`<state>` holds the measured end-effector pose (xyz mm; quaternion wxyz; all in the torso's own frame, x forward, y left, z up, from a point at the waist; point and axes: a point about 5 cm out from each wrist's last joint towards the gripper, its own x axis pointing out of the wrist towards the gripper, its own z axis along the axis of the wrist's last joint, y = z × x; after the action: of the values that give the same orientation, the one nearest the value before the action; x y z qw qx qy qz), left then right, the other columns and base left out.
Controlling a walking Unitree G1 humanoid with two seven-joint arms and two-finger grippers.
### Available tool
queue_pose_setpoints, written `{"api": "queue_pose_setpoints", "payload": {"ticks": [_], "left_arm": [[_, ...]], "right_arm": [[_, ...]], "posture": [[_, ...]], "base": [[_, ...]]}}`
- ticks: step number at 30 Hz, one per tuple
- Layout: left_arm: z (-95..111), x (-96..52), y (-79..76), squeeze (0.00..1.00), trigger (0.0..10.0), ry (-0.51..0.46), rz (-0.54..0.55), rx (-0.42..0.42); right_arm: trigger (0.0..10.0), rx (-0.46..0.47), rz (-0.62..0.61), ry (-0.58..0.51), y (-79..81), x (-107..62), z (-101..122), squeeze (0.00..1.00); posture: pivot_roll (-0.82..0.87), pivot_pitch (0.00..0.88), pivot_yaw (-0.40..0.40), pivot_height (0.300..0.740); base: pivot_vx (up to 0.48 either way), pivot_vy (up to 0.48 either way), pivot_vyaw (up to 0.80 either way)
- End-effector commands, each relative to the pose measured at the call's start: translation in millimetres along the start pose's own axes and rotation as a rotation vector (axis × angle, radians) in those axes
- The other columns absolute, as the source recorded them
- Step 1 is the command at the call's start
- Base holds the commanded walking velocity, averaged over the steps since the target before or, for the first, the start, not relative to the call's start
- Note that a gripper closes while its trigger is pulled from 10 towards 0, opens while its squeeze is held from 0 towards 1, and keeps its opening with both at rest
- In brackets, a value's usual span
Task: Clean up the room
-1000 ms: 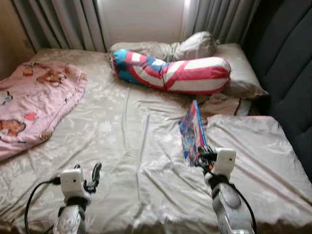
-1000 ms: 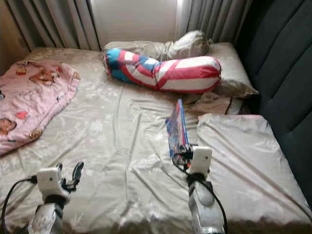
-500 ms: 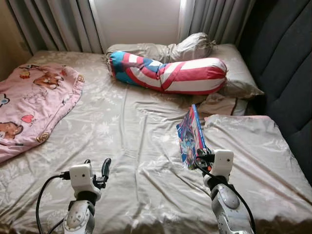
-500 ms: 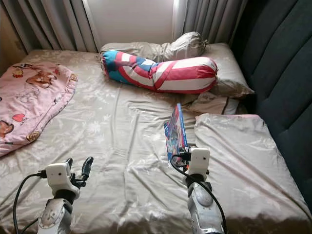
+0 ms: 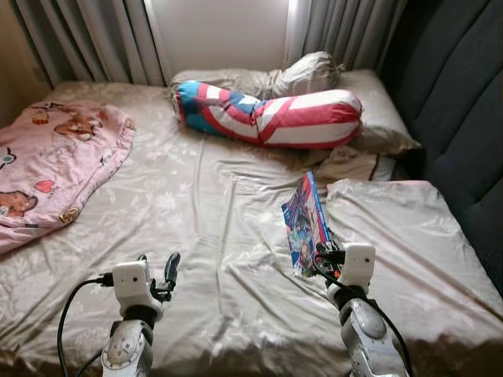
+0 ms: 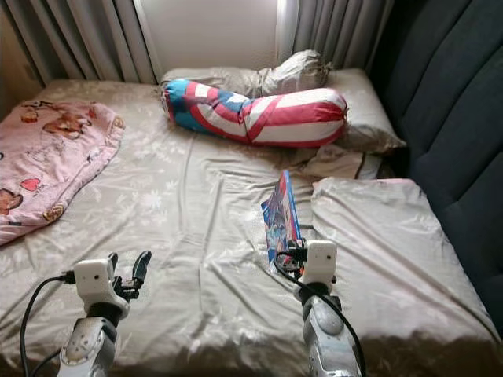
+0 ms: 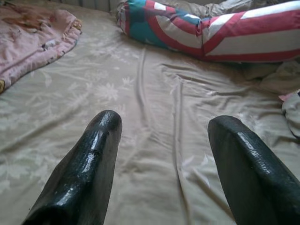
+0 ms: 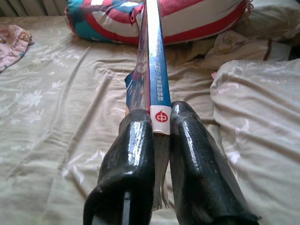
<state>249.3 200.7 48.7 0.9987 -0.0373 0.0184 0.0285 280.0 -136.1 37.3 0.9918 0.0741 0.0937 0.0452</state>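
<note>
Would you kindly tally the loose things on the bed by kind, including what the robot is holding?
Books: 1, the book clamped in the right gripper
Bolsters: 1, the striped bolster
Blankets: 1, the pink blanket
Pillows: at least 3, the two back pillows and the near pillow
Total: at least 6

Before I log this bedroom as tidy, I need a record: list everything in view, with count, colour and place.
bolster pillow: 1, red, white and blue, at the bed's far end
pillows: at least 2, beige, behind the bolster
blanket: 1, pink, cartoon print, bed's left side
book: 1, blue cover, held on edge above the sheet
bed sheet: 1, beige, floral
curtains: grey, beside the window
headboard: dark, right
left gripper: open, empty
right gripper: shut on the book
</note>
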Motion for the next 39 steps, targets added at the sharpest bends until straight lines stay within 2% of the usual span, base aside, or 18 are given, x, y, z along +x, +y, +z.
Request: {"api": "queue_pose_setpoints", "payload": {"ticks": [1,6,7,35,39], "left_arm": [[1.7,0.1,-2.2,0.00,10.0,0.003,-0.011,0.005],[4.3,1.3,-2.3,0.00,10.0,-0.001,-0.012,0.002],[5.5,2.0,-2.4,0.00,10.0,-0.004,-0.014,0.001],[7.4,4.9,-8.2,0.00,10.0,0.019,-0.055,-0.006],[8.2,4.8,-8.6,0.00,10.0,0.019,-0.059,-0.008]], "right_arm": [[10.0,-0.014,0.014,-0.026,0.8,2.0,8.0,0.00],[10.0,-0.013,0.030,-0.027,2.3,2.9,6.3,0.00],[10.0,0.014,0.035,-0.037,3.4,3.1,6.1,0.00],[10.0,0.029,0.105,0.000,7.8,3.4,-3.1,0.00],[10.0,0.032,0.111,0.031,1.7,0.5,-15.2,0.00]], "posture": [[-0.06,0.048,-0.072,0.667],[-0.05,0.050,-0.071,0.647],[-0.05,0.051,-0.070,0.647],[-0.05,0.052,-0.069,0.647],[-0.05,0.052,-0.069,0.647]], "base": [[0.000,0.000,0.00],[0.000,0.000,0.00],[0.000,0.000,0.00],[0.000,0.000,0.00],[0.000,0.000,0.00]]}}
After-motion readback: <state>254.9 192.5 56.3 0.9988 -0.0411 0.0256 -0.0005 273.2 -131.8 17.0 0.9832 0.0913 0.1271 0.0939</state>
